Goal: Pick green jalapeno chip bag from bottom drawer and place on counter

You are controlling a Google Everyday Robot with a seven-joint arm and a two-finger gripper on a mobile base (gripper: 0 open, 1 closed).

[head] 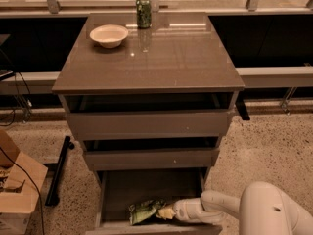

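Note:
The green jalapeno chip bag (145, 210) lies crumpled near the front of the open bottom drawer (151, 188). My gripper (168, 212) reaches in from the right, its white arm (244, 212) coming from the lower right corner, and its tip is against the bag's right end. The counter (161, 58) is the glossy grey-brown top of the cabinet above.
A pale bowl (109, 35) and a green soda can (143, 12) stand at the back of the counter. The two upper drawers (146, 124) are slightly open. A cardboard box (17, 187) and a black bar (58, 170) lie on the floor at left.

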